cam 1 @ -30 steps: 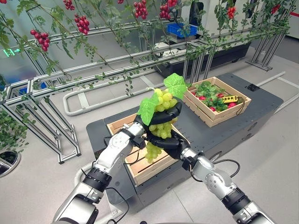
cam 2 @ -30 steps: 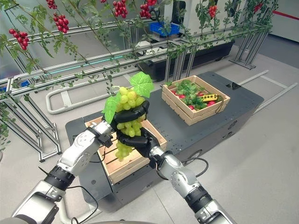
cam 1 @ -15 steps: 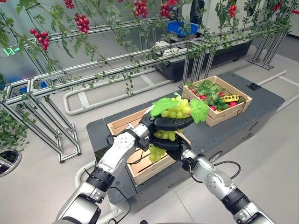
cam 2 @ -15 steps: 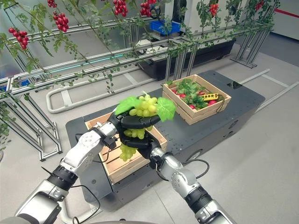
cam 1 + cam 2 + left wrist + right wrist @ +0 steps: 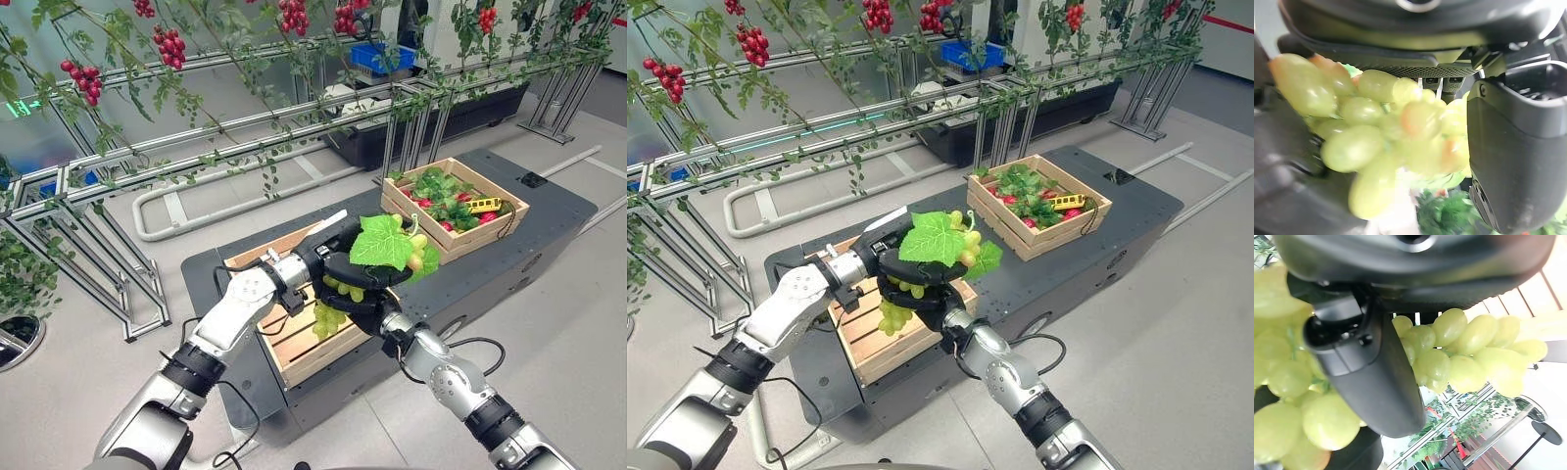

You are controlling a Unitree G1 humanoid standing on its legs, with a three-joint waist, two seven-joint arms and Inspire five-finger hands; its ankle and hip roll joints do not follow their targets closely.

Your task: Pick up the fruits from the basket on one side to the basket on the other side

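Looking down from the head camera, I see two wooden crates on the dark desk (image 5: 549, 211). The near crate (image 5: 294, 345) stands on the robot's left side of the desk, and I see only bare slats inside it. The far crate (image 5: 454, 209) stands on the right side, well apart from the first, and it holds green leaves, some red fruits and one small yellow thing that I cannot identify.

One grape bunch (image 5: 390, 253) with big green leaves is in the air, above the right edge of the near crate, between the two crates but much nearer to the near one. Only the right hand holds it now. The left hand (image 5: 326, 245) has opened its fingers at the upper part of the bunch, and the left wrist view shows the grapes pressed against its palm. The right hand (image 5: 364, 305) holds the bunch from below with curled fingers; some grapes hang down past it over the near crate.

Behind the desk are metal frames (image 5: 245, 137) with vines, and I count about six clusters of red berries (image 5: 172, 47) hanging there.
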